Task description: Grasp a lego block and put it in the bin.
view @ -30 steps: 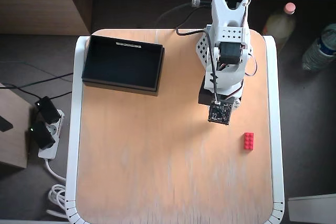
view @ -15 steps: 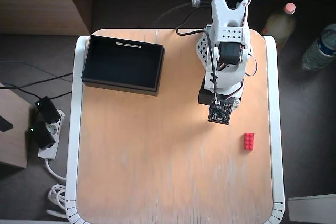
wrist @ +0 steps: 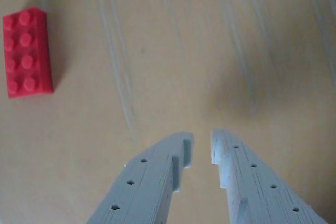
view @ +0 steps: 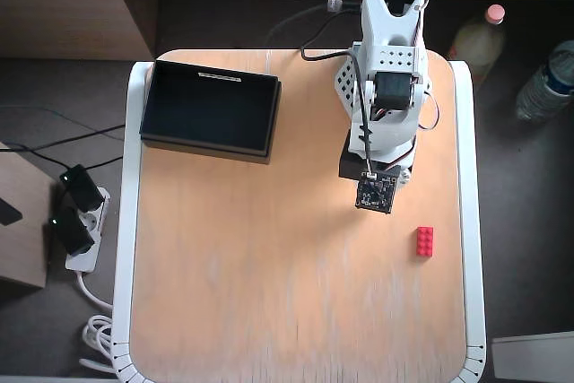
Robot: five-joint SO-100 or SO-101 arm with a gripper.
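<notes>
Grey layered plastic is what I am seeing closest: my two printed fingers [wrist: 147,182], ridged with fine print lines and dotted with small round holes, are rising from the bottom edge of the wrist view, their bases cut off by the frame. My gripper [wrist: 202,145] is held with only a narrow gap between the stepped tips, and nothing is sitting in that gap; bare tabletop is showing through it.

Below the fingers, the pale orange wooden table [wrist: 173,51] is lying smooth, streaked with faint whitish scuffs running up the view and slightly blurred. At the left edge of the wrist view, the small bright red rectangular plastic lego block [wrist: 27,52] is resting flat, studs up in two rows, well apart from my tips.

In the overhead view, my gripper [view: 376,193] is pointing mostly outward over the table, and its fingers are hidden beneath the dark camera board on my wrist. The red brick [view: 424,241] is lying near the table's right edge, a little below and to the right of my wrist. My white arm [view: 391,60] is reaching from its base at the table's top edge, folded so that its segments are stacking over one another and hard to separate.

Farthest off, the shallow rectangular black bin [view: 211,111], low-walled with a thin white mark on its upper rim, is sitting at the table's top left corner, well apart from the brick.
</notes>
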